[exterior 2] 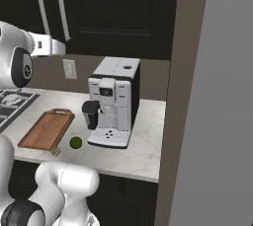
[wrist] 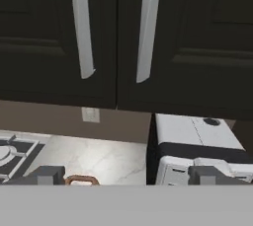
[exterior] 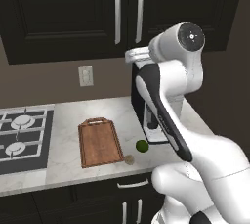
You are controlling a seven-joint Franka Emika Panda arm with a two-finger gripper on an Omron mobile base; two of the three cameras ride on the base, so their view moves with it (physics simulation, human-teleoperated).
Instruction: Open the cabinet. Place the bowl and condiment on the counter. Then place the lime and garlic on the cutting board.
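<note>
The dark upper cabinet [exterior: 68, 17] has both doors shut, and its two silver bar handles [wrist: 81, 27] stand side by side. My gripper [wrist: 128, 175] is open and empty, facing the doors just below the handle ends and apart from them. The reddish cutting board [exterior: 100, 142] lies bare on the marbled counter [exterior: 66, 135]. The green lime [exterior: 141, 145] sits on the counter right of the board. The beige garlic [exterior: 129, 159] lies near the board's front right corner. The bowl and the condiment are out of view.
A white and black coffee machine [exterior 2: 113, 101] stands on the counter right of the lime, under the cabinet. A gas stove [exterior: 22, 137] lies at the left. A wall outlet [exterior: 86, 76] is above the board. A tall grey wall [exterior 2: 217, 96] closes the right side.
</note>
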